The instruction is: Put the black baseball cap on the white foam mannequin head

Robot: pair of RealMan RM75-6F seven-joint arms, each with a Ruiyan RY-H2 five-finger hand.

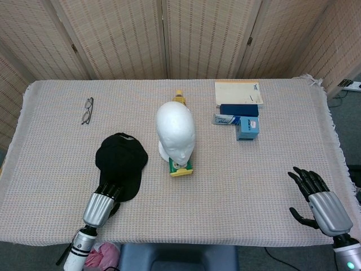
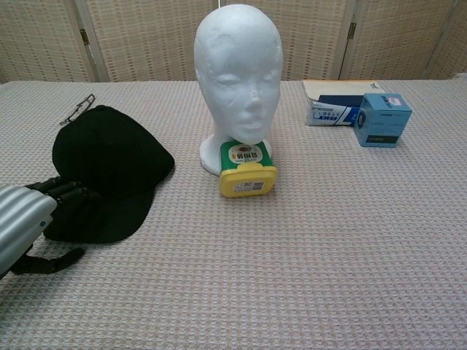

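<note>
The black baseball cap lies flat on the table left of the white foam mannequin head, its brim toward the near edge. In the chest view the cap sits left of the upright mannequin head. My left hand is at the brim's near edge. In the chest view the left hand has its fingers lying on top of the brim and its thumb stretched on the cloth just in front of it, not closed. My right hand hovers with fingers spread at the near right, far from both.
A green and yellow container lies at the mannequin's base, with a bottle behind it. Glasses lie at the far left. A blue box and flat boxes sit at the far right. A woven cloth covers the table.
</note>
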